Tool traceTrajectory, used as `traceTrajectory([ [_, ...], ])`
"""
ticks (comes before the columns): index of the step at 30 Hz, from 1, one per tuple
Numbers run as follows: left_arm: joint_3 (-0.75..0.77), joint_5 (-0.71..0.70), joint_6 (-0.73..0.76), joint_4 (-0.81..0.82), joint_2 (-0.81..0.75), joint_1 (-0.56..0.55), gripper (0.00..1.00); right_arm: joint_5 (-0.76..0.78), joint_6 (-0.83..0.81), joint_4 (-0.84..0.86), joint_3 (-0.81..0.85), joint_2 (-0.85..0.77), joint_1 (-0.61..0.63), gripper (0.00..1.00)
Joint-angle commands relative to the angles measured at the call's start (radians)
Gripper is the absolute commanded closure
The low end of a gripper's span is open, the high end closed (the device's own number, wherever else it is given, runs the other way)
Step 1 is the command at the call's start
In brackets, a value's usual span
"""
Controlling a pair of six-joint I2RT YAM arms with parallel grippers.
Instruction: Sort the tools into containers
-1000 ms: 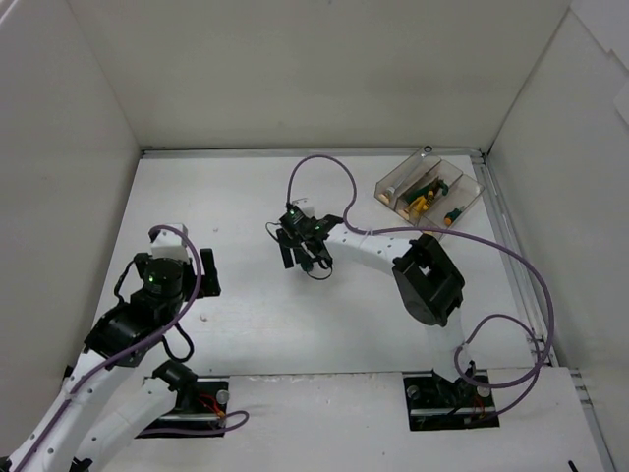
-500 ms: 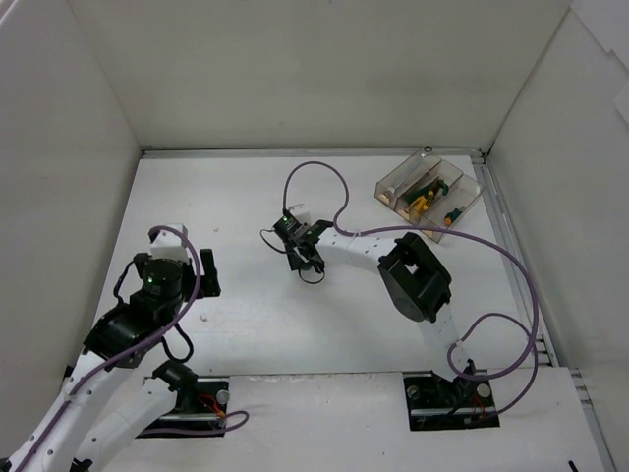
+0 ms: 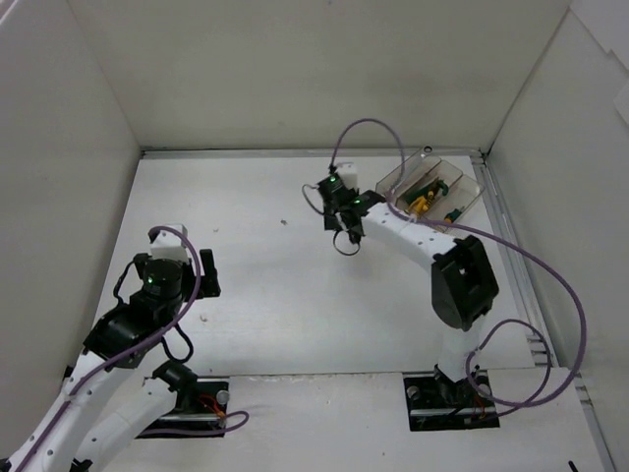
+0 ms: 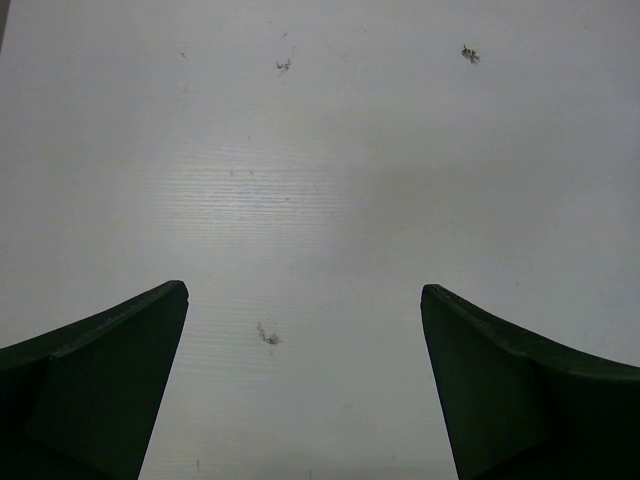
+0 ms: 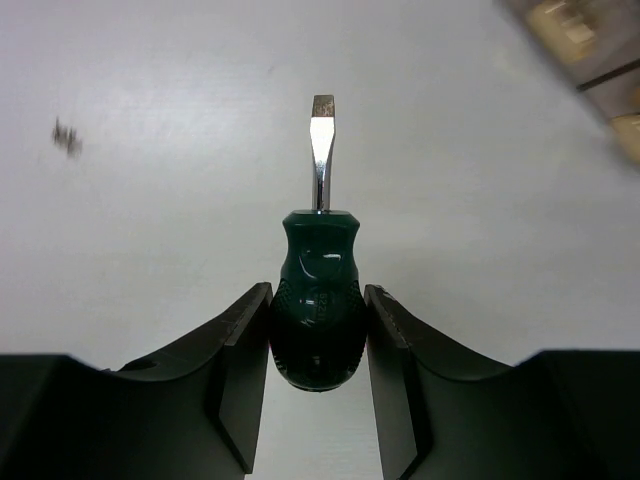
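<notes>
The screwdriver (image 5: 318, 330) has a glossy green plastic handle and polished metal blade; the table (image 4: 330, 180) is matt white.

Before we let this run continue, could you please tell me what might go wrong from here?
The right tool clamps the screwdriver only by the rounded butt of its glossy handle, so it could slip or swivel in transit. The tray has narrow compartments already holding coloured-handled items; the blade might catch a wall or land across them.
</notes>
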Motion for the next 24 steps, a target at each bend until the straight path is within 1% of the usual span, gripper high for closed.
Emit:
traceTrajectory([
  [1,0.013,-0.011,0.005,0.046,0.005,0.006,0.00,0.100,-0.029,0.034,0.005,-0.182,-0.144,1.00],
  [6,0.013,-0.015,0.006,0.046,0.009,0.006,0.00,0.078,-0.052,0.036,-0.020,-0.259,-0.334,1.00],
  [8,0.015,-0.015,0.005,0.044,0.014,0.006,0.00,0.068,-0.054,0.036,-0.025,-0.271,-0.385,1.00],
  [9,0.015,-0.015,0.006,0.044,0.015,0.006,0.00,0.059,-0.055,0.037,-0.023,-0.270,-0.435,1.00],
  [12,0.013,-0.015,0.008,0.044,0.018,0.006,0.00,0.040,-0.054,0.034,-0.012,-0.255,-0.526,1.00],
  [15,0.013,-0.017,0.009,0.044,0.023,0.006,0.00,0.016,-0.049,0.036,0.011,-0.221,-0.589,1.00],
  [17,0.015,-0.017,0.008,0.044,0.026,0.006,0.00,-0.007,-0.039,0.034,0.028,-0.196,-0.670,1.00],
  [24,0.012,-0.021,0.009,0.041,0.037,0.006,0.00,-0.063,-0.037,0.036,0.080,-0.094,-0.756,1.00],
])
